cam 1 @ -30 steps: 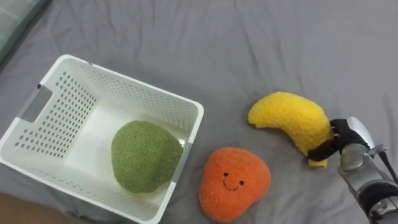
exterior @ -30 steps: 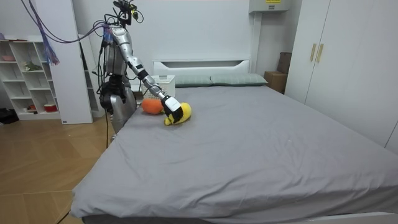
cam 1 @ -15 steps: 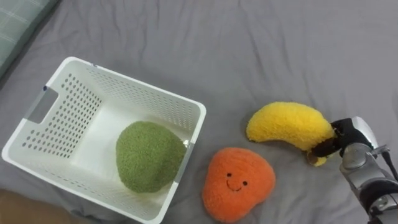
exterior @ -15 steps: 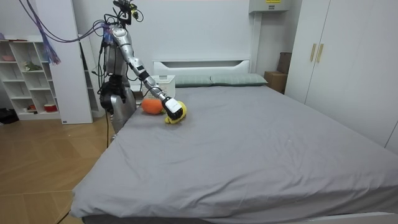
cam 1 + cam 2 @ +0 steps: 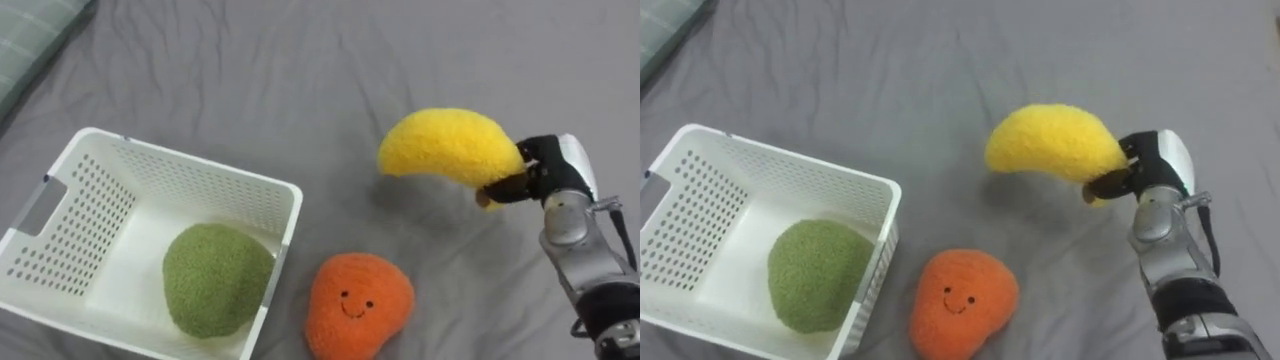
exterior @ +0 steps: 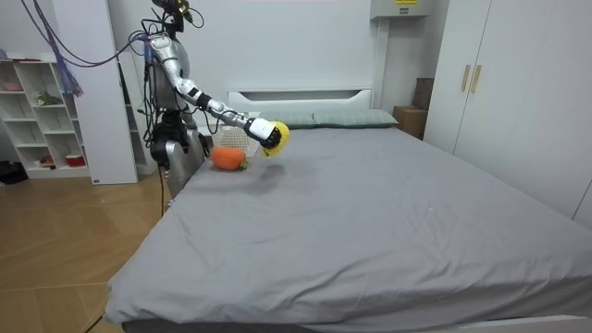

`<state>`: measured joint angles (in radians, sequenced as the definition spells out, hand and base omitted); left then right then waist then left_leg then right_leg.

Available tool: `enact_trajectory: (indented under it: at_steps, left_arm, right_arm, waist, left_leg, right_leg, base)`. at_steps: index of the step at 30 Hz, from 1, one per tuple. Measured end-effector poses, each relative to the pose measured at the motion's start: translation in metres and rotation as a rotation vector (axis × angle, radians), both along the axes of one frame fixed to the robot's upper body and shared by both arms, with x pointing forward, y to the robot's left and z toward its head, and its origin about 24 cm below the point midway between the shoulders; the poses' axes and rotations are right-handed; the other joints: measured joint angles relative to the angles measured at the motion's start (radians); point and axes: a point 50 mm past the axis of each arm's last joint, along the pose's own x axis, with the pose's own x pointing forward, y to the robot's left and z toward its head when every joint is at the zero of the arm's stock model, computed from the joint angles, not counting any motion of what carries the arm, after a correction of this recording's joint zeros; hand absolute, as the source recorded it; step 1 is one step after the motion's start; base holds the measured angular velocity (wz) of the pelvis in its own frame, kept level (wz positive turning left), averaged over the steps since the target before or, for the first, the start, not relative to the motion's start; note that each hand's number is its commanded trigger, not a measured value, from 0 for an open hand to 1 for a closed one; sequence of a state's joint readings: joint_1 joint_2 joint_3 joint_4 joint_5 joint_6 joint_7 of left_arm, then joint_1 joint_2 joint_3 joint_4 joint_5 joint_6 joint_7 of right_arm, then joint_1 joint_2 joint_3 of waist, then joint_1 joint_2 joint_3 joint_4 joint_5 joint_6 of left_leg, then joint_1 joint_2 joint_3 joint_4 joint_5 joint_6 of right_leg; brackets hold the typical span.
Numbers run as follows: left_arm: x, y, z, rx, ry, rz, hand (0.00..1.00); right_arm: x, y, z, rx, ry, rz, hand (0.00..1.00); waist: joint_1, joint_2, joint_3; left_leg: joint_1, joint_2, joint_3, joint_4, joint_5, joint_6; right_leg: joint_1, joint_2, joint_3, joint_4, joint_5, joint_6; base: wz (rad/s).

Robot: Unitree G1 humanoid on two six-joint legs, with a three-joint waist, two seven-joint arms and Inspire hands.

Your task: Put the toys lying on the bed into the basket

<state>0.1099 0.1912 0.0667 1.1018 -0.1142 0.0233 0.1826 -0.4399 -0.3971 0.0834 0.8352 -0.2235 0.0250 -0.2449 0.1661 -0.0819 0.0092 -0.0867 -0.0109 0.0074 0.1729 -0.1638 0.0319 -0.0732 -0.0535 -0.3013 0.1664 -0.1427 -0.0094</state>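
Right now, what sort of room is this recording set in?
Most likely a bedroom: a wide, grey-sheeted bed, pillows at its head, and a tall wardrobe beside it. The right hand holds a plush banana over the bed.

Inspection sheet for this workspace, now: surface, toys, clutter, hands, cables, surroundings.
Surface: grey bed, sheet creased.
Job's things: white basket on the bed with the green plush inside; orange plush on the sheet beside the basket; yellow banana plush held above the sheet.
Clutter: nothing seen.
Hands: right hand shut on one end of the yellow banana plush.
Cables: nothing seen on the bed.
Surroundings: pillows at the headboard; shelf unit at the room view's left; wardrobe at its right.
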Motion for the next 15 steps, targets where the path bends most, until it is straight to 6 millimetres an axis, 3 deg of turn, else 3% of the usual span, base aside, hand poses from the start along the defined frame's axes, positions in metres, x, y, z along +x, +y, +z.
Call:
enact_trajectory:
  at_steps: [4, 9, 15]
  left_arm:
    - [-0.011, 0.001, -0.001, 0.002, 0.024, 0.02, 0.0]
    - [-0.024, -0.004, -0.004, -0.014, 0.064, 0.034, 0.0]
    - [-0.023, -0.006, -0.005, -0.02, 0.058, 0.032, 0.0]
  right_arm:
    - [-0.006, 0.011, 0.008, -0.014, -0.06, 0.07, 1.0]
    - [-0.014, 0.032, 0.021, 0.016, -0.138, 0.166, 1.0]
    - [-0.01, 0.049, 0.044, 0.049, -0.239, 0.232, 1.0]
  waist:
    - [-0.013, -0.005, -0.0039]
    - [-0.027, 0.017, -0.0153]
    - [-0.034, 0.023, -0.0141]
  left_leg:
    - [0.045, 0.001, 0.017, -0.007, 0.0, 0.0]
    - [0.097, 0.001, 0.02, -0.013, -0.002, 0.001]
    - [0.115, 0.0, 0.022, -0.01, -0.001, 0.001]
  right_leg:
    - [0.035, 0.0, 0.013, 0.003, 0.0, 0.0]
    - [0.083, 0.002, 0.027, 0.006, 0.006, 0.002]
    - [0.094, 0.005, 0.046, 0.008, 0.003, 0.003]
  base:
    - [-0.11]
    - [-0.07]
    - [-0.01]
